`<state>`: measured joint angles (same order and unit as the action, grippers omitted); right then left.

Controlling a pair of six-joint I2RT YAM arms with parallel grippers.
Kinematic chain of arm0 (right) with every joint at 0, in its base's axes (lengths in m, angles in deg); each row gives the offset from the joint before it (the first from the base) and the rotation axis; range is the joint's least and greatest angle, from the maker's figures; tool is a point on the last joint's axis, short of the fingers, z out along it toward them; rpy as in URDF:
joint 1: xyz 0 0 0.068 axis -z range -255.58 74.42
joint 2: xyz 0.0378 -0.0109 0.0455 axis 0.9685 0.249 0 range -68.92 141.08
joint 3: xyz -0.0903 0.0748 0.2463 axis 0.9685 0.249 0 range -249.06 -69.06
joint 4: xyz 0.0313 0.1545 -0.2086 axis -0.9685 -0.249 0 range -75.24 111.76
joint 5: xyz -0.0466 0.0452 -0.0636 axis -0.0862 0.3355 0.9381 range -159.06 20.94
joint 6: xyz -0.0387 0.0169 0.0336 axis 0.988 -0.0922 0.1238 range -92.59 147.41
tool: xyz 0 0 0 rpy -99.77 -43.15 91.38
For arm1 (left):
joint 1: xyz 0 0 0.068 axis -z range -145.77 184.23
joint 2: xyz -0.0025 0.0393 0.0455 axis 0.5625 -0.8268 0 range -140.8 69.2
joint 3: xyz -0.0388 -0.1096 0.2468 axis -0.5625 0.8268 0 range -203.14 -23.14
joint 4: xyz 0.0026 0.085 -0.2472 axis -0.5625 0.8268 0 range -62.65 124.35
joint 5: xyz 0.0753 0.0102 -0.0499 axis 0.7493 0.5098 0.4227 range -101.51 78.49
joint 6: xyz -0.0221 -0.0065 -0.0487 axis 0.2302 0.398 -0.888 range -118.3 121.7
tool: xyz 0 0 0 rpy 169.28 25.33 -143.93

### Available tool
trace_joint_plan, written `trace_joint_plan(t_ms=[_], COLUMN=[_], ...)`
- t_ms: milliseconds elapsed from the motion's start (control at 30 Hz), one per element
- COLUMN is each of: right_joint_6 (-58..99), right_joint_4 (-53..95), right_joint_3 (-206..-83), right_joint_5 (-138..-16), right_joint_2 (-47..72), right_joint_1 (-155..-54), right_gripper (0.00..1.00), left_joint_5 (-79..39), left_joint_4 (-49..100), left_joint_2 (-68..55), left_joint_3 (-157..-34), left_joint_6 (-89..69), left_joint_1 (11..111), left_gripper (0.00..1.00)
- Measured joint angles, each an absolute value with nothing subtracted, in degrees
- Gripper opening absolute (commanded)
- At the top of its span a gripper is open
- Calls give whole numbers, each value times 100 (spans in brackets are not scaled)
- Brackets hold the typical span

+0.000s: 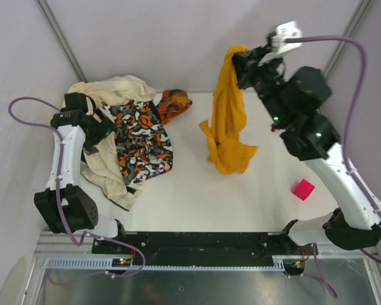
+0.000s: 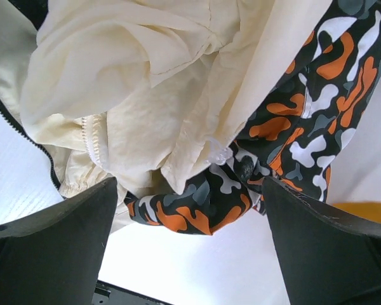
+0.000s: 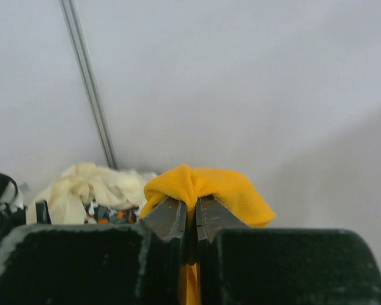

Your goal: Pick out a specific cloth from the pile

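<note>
Right claw [image 3: 190,219] is clamped tight on a bunch of the mustard cloth [image 1: 227,121], holding it up so it dangles over the table [image 1: 197,203], well apart from the pile [image 1: 136,136] on the left. Left claw [image 2: 187,203] hangs over that pile, jaws wide, gripping nothing.

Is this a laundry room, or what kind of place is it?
Probably a robot lab booth, not a laundry room: a left arm and right arm fixed at a white table, plain walls with a metal pole, and purple cables.
</note>
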<state>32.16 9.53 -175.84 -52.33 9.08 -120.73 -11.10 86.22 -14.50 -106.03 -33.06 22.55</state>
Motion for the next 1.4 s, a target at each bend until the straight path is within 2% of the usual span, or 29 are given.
trace_joint_plan(t_ms=[200, 433, 667, 800, 1033, 1233, 1367, 1400], right_joint_6=[3367, 3369, 3194, 2698, 1413, 355, -279, -401], right_joint_4=[334, -92, -134, -72, 43, 306, 380, 365], right_joint_3=[-18745, -18467, -16646, -15455, -13460, -11947, -10909, -10758], right_joint_5=[-5427, -5473, -5453, -5392, -4892, -5574, -6197, -6286], right_joint_2=[731, 563, -124, -655, -1453, -1140, -336, -152], right_joint_1=[-12128, -12128, -11861, -11409, -11426, -11448, -11448, -11448], right_gripper=[0, 0, 0, 0, 0, 1, 15, 30], left_joint_5=[-732, -562, -592, -658, -721, -719, -715, -715], left_joint_4=[8627, 8618, 8618, 8616, 8559, 8480, 8443, 8443], left_joint_2=[-1069, -412, 102, 176, -1, -165, -162, -160], left_joint_3=[-10599, -10623, -10623, -10623, -10599, -10446, -10066, -9961], left_joint_6=[-3322, -3114, -3088, -3088, -3099, -3129, -3138, -3142], left_joint_1=[2611, 3791, 4290, 4609, 4924, 5053, 5068, 5074], left_gripper=[100, 100, 100, 100, 100, 100, 100, 100])
